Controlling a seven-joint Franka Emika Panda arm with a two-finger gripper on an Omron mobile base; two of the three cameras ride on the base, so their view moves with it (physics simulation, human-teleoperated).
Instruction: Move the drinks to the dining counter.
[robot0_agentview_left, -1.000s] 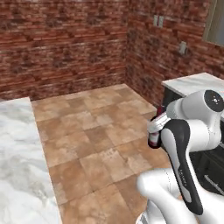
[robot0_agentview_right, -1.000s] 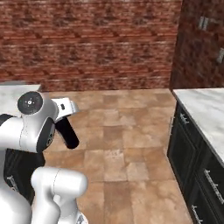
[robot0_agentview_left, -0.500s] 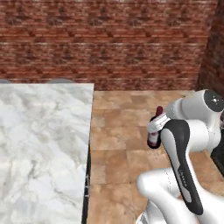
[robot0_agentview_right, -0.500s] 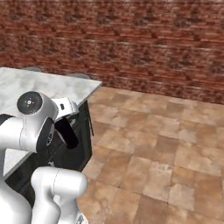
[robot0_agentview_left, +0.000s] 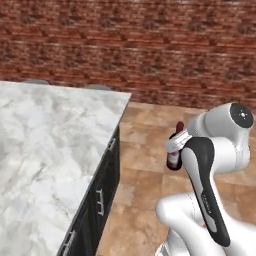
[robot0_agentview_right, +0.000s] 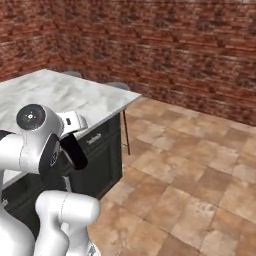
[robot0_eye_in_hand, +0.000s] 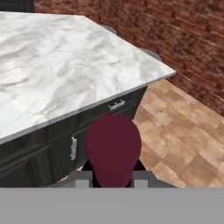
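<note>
Brick-wall kitchen, tile floor. Pincer clamped on wine bottle; red cap big in hand view, bottle held upright over floor, off counter's near corner. Dining counter, white marble top, dark fronts, now close on left; a second ago barely showed. Base has swung round toward it. Guess: carry nearly done, next reach over edge, set bottle down.
</note>
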